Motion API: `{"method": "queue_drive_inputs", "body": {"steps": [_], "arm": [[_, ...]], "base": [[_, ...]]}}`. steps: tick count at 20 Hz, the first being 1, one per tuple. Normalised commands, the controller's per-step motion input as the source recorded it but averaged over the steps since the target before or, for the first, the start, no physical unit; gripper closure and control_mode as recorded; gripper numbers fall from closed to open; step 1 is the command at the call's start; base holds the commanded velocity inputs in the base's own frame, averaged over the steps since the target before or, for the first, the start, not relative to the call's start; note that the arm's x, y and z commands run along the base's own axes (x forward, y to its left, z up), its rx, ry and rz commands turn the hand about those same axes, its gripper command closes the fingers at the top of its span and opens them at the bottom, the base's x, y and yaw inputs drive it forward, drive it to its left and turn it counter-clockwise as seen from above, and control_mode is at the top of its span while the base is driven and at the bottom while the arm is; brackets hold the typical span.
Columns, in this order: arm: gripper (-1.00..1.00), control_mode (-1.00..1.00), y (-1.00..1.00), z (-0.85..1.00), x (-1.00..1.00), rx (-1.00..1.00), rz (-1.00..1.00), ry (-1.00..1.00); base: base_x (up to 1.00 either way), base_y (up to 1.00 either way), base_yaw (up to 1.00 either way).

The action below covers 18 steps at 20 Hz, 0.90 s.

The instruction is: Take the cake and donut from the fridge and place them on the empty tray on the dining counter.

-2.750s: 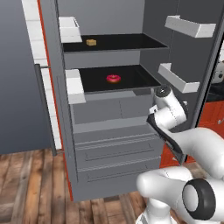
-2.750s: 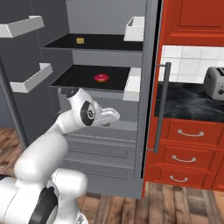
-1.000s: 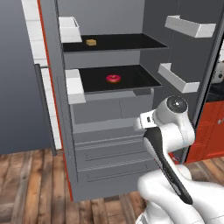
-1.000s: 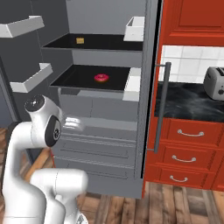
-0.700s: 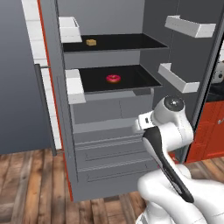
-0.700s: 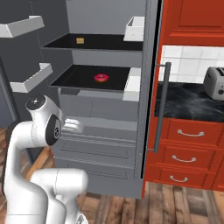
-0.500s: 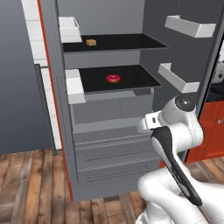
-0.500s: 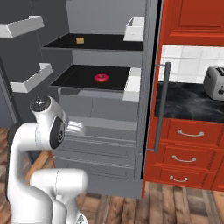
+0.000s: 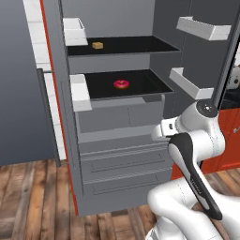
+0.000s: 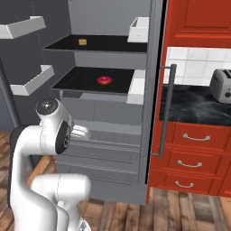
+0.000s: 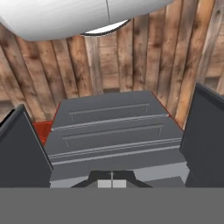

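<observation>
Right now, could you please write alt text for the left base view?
An open grey fridge holds a pink donut on its lower black shelf and a small cake on the upper one. The white robot arm stands before the drawers.

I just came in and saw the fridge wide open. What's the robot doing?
The robot is parked in front of the open fridge to fetch two treats. The pink donut sits on the lower black shelf and the little cake on the shelf above; neither has been picked up. The tool is shut and empty, pointing down at the fridge's lower drawers.
</observation>
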Motion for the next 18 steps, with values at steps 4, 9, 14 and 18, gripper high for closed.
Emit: {"method": "queue_drive_inputs", "body": {"steps": [4, 9, 14, 18], "arm": [[1.0, 1.0, 0.0, 0.0, 0.0, 0.0, 0.0, 0.0], [1.0, 1.0, 0.0, 0.0, 0.0, 0.0, 0.0, 0.0], [1.0, 1.0, 0.0, 0.0, 0.0, 0.0, 0.0, 0.0], [1.0, 1.0, 0.0, 0.0, 0.0, 0.0, 0.0, 0.0]], "base": [[0.06, 0.17, 0.0], [0.33, 0.23, -0.01], [0.43, 0.27, -0.02], [0.36, 0.26, -0.06]]}}
